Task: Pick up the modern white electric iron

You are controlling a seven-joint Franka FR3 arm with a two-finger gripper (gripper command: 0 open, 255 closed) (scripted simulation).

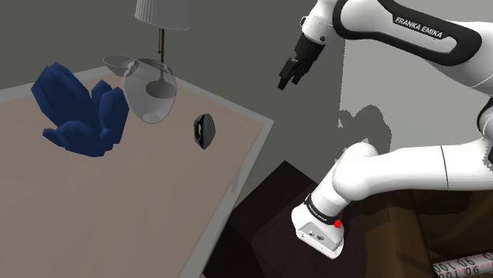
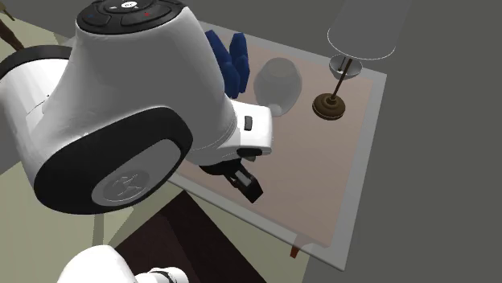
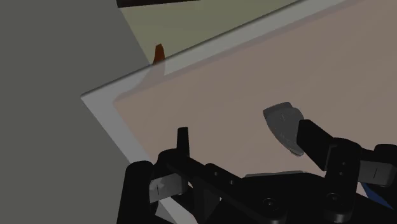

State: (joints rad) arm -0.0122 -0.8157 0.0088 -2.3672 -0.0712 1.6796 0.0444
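Wrist view shows the gripper with its two fingers spread wide and nothing between them. It hangs in the air, well apart from the table, near one of its corners. The iron looks grey here and is partly hidden behind one finger.

In the shoulder view the gripper is high above that corner, and the iron looks dark. It stands on end on the table, near the edge facing the stand and toward the corner at that view's right.

Farther in from that corner are a glass vase and a lamp at the far edge, with a blue object beyond the vase.

In the second exterior view the gripper hangs over the table's near edge.
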